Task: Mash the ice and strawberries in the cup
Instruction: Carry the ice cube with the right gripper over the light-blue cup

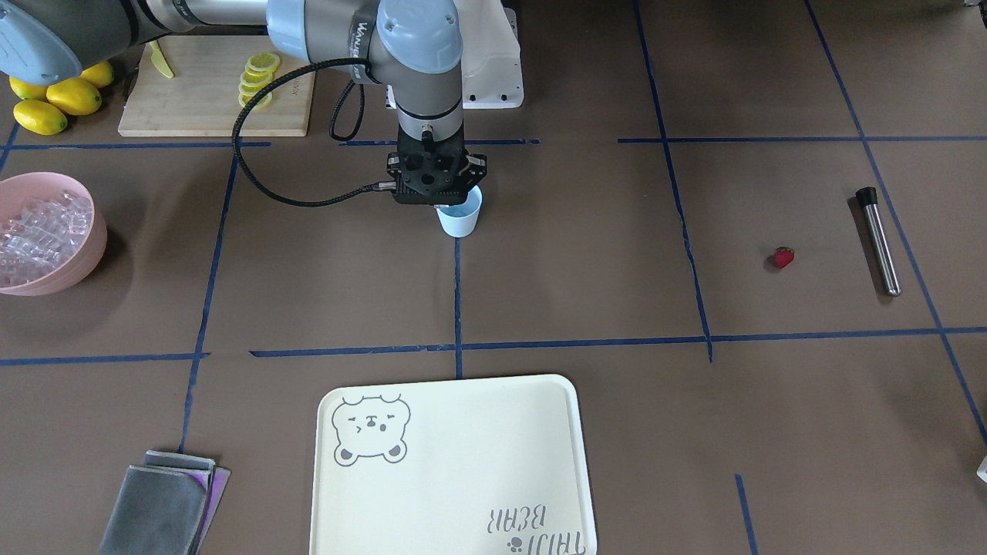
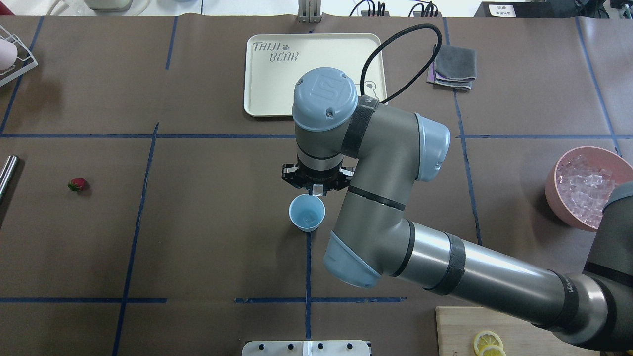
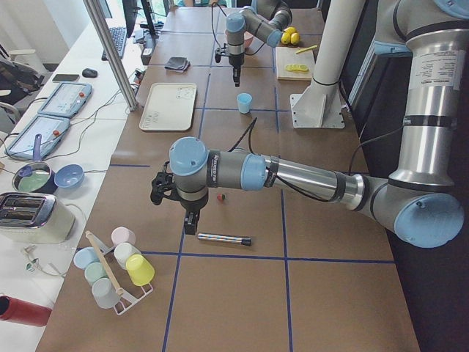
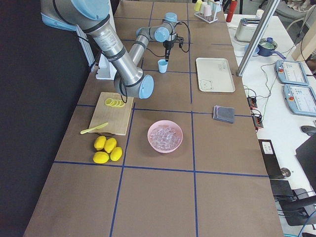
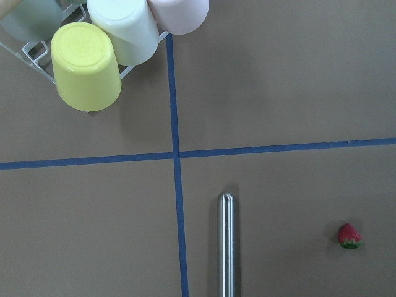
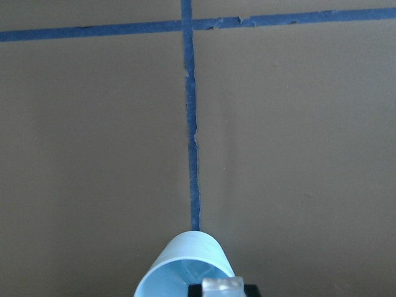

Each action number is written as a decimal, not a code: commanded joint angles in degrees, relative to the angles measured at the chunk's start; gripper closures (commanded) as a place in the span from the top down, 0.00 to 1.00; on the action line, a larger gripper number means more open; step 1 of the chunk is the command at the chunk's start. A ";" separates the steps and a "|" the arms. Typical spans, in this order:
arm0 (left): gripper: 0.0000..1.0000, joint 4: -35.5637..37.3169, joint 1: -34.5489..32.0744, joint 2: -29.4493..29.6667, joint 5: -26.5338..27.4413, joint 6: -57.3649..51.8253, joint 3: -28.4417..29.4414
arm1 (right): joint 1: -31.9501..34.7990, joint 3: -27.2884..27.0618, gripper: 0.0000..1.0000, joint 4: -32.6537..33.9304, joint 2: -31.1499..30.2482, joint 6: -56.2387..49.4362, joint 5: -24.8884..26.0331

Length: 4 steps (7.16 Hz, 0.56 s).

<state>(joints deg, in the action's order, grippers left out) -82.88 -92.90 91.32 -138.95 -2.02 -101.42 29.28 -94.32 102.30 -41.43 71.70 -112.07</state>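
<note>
The pale blue cup (image 2: 307, 212) stands near the table's middle on a blue tape line; it also shows in the front view (image 1: 461, 220). My right gripper (image 2: 315, 190) hangs just above the cup's far rim, shut on a clear ice cube (image 6: 223, 285). Another piece of ice seems to lie in the cup (image 6: 185, 271). More ice fills the pink bowl (image 2: 556, 195). The strawberry (image 5: 349, 236) lies on the table next to a steel rod (image 5: 226, 244). My left gripper (image 3: 190, 220) hovers over that rod; I cannot tell whether it is open or shut.
A cream tray (image 1: 455, 462) and folded grey cloths (image 1: 166, 505) lie beyond the cup. A cutting board with lemon slices (image 1: 208, 89) and whole lemons (image 1: 58, 100) sit near the robot. A rack of upturned cups (image 5: 86, 68) stands by the rod.
</note>
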 commanded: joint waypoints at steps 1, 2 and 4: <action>1.00 0.00 0.00 0.00 0.00 0.00 -0.09 | -1.41 0.72 0.01 -0.52 0.47 1.41 0.10; 1.00 0.00 0.00 0.00 0.00 0.00 0.08 | -2.11 0.63 0.01 -0.52 0.65 1.60 0.10; 1.00 0.00 0.00 0.00 0.00 0.00 0.17 | -2.91 0.98 0.03 -0.52 0.91 1.60 0.19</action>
<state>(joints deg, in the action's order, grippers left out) -82.88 -92.90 91.32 -138.95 -2.02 -101.33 26.72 -93.53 101.78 -40.67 73.24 -111.91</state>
